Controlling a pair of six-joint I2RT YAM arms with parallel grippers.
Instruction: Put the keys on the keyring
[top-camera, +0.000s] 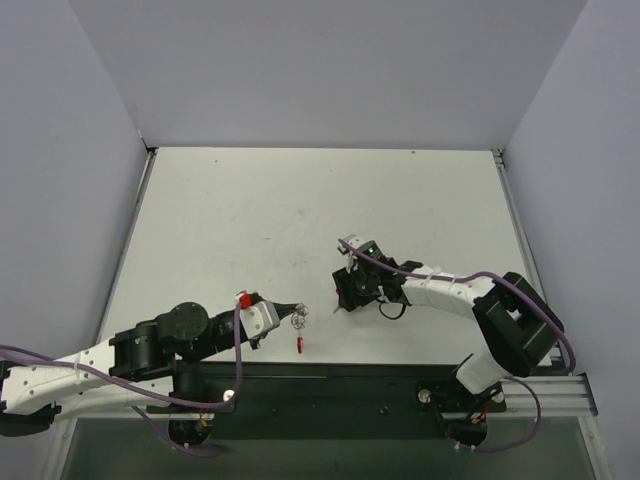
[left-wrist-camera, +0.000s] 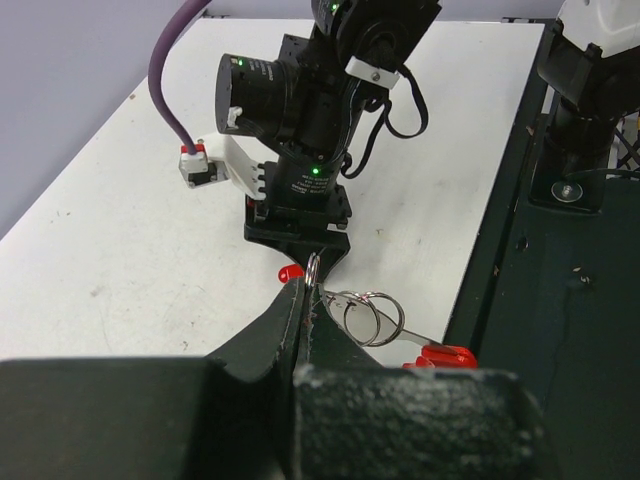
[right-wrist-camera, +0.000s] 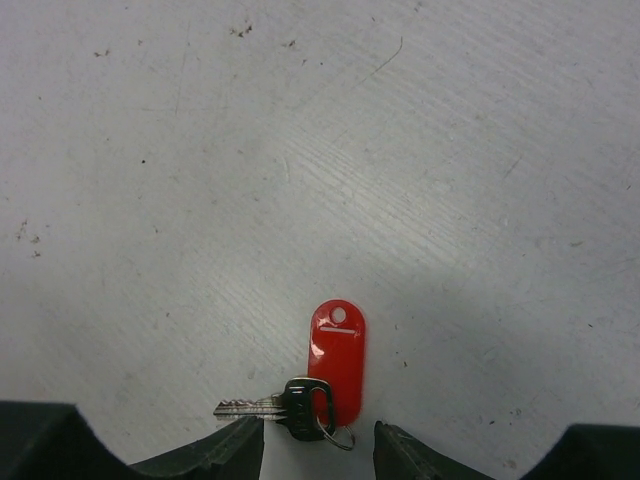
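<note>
My left gripper (left-wrist-camera: 308, 290) is shut on one thin silver ring of the keyring (left-wrist-camera: 370, 315). The other wire rings and the red clip (left-wrist-camera: 440, 355) hang to its right, just above the table's front edge. From the top view, the keyring (top-camera: 299, 322) dangles from the left gripper (top-camera: 290, 314), with the red clip (top-camera: 301, 345) lowest. The keys (right-wrist-camera: 290, 405) lie flat on the table: a silver key with a black head on a small ring, joined to a red oval tag (right-wrist-camera: 337, 355). My right gripper (right-wrist-camera: 318, 450) stands open directly over them, one finger on each side, touching nothing.
The white table (top-camera: 300, 220) is walled by grey panels on three sides. A black base rail (top-camera: 380, 385) runs along the near edge. The two grippers face each other a short gap apart, and the right gripper (left-wrist-camera: 298, 245) is in the upper middle of the left wrist view.
</note>
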